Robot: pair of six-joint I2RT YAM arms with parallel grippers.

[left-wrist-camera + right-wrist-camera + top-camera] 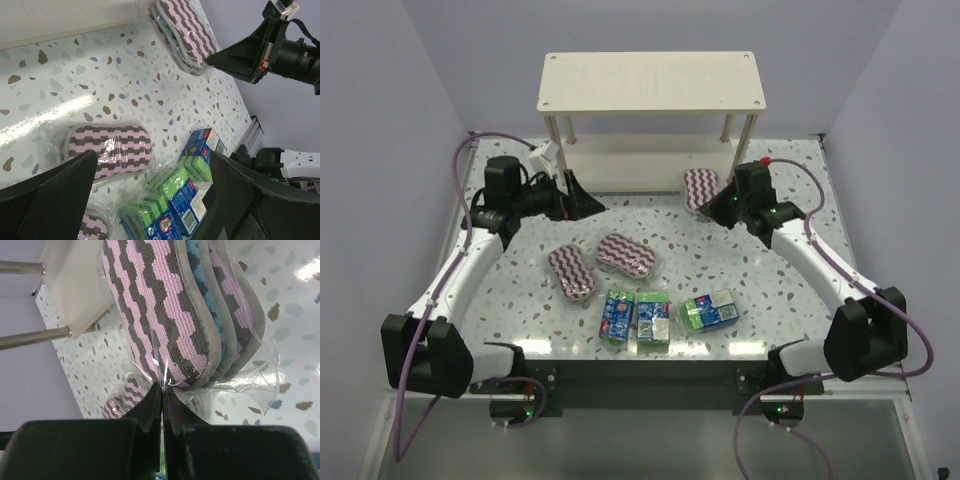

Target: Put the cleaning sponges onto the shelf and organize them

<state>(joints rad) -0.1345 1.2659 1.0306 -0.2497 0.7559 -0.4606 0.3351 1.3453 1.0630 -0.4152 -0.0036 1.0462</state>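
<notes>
Speckled table (770, 270), back edge beside the shelf (650, 82): your right gripper (162, 392) pinches a striped pad (160, 315) at its edge; your left gripper (152, 170) gapes wide, empty.

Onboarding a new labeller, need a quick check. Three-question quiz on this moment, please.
1. How many rectangular plastic-wrapped green-and-blue sponge packs lie on the speckled white table?
2. True or false: the left gripper is shut.
3. What does the right gripper pinch? A) a shelf leg B) the clear wrapper of a maroon-and-white zigzag oval pad C) a green pack

Key: 1) three. 2) false, its jaws stand wide open with nothing between them. 3) B.
</notes>
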